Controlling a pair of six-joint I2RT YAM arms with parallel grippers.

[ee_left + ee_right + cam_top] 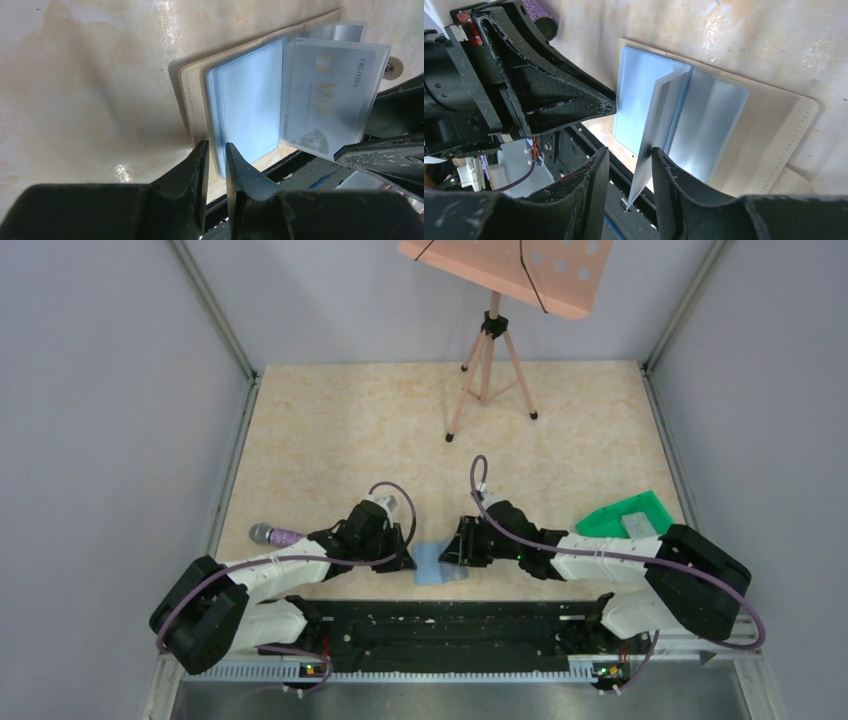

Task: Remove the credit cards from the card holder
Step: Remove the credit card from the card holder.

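Wallet (769, 130), stitched beige outside with glossy pale-blue plastic sleeves, lies open on the mottled table (749, 35) between both arms. Left claw (215, 146) is slightly parted at its sleeve edge; right claw (630, 154) stands parted astride an upright, thin silver card (664, 115).

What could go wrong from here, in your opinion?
1. The right fingers bracket the raised sleeve with the card; pulling might drag the sleeve, not the card alone.
2. The left fingers don't pin the card holder, only stand parted at one edge; it may lift.
3. A freed card could fall off the table onto the black rail.
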